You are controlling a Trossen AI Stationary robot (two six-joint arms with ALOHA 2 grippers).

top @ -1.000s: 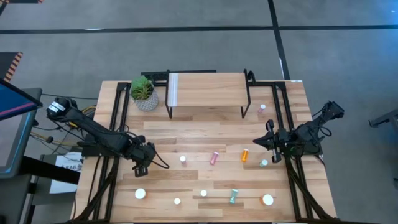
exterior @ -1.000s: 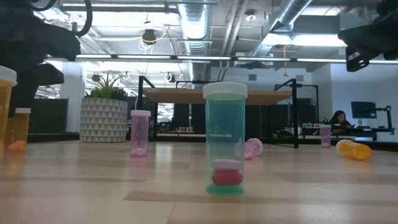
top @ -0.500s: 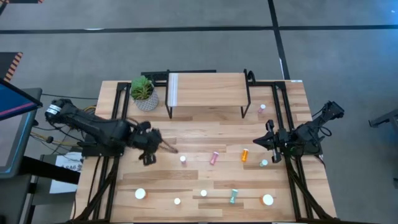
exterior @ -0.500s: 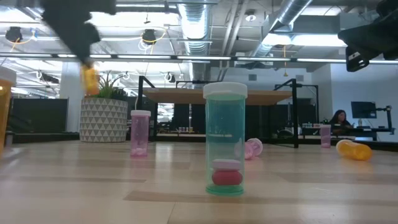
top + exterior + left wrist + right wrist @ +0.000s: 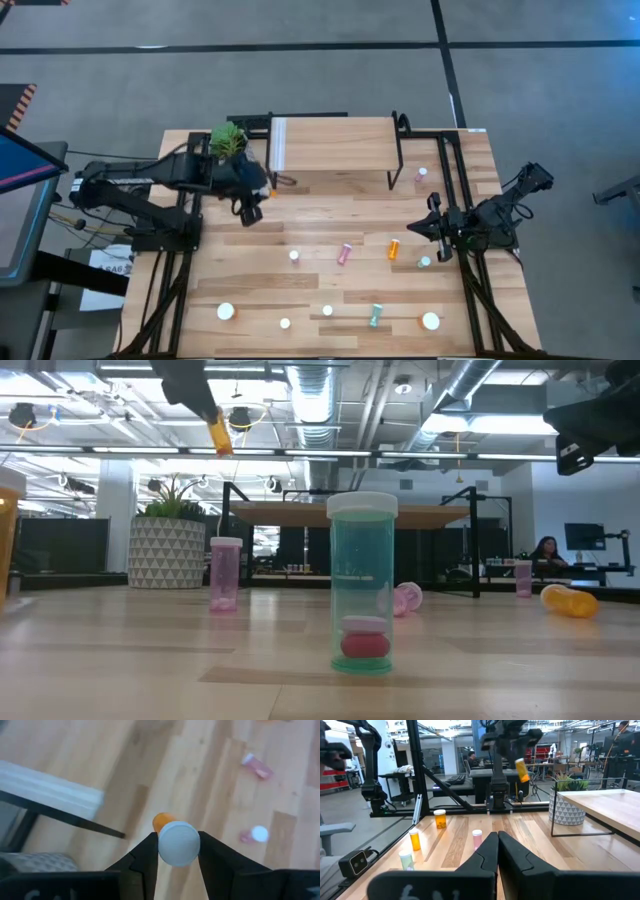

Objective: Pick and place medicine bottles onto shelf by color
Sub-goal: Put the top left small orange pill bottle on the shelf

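My left gripper (image 5: 260,192) is shut on a small orange medicine bottle (image 5: 219,432) with a white cap, high above the table by the near left corner of the shelf (image 5: 335,143). The shelf is a light-wood platform with a white strip (image 5: 279,143) on black legs. My right gripper (image 5: 432,228) is shut and empty at the right side. Several orange, pink and teal bottles stand or lie on the table, among them a lying pink one (image 5: 344,253), a lying orange one (image 5: 394,248) and a teal one (image 5: 362,585). My left gripper pinches the orange bottle at its white cap end (image 5: 178,843) between its two fingers, one on each side. The orange body (image 5: 162,820) sticks out past the fingertips. The bottle is lifted clear of the table and hangs tilted below the gripper in the low view.
A green potted plant (image 5: 228,142) stands just left of the shelf, close behind my left gripper. Black frame rails run along the table's left (image 5: 185,200) and right (image 5: 455,180) sides. More bottles (image 5: 424,262) stand near the front edge (image 5: 226,311) and beside my right gripper.
My left gripper has carried the orange bottle from the near left of the table up and toward the far edge, to the shelf's near left corner. The bottle has gone from table level to high in the air.
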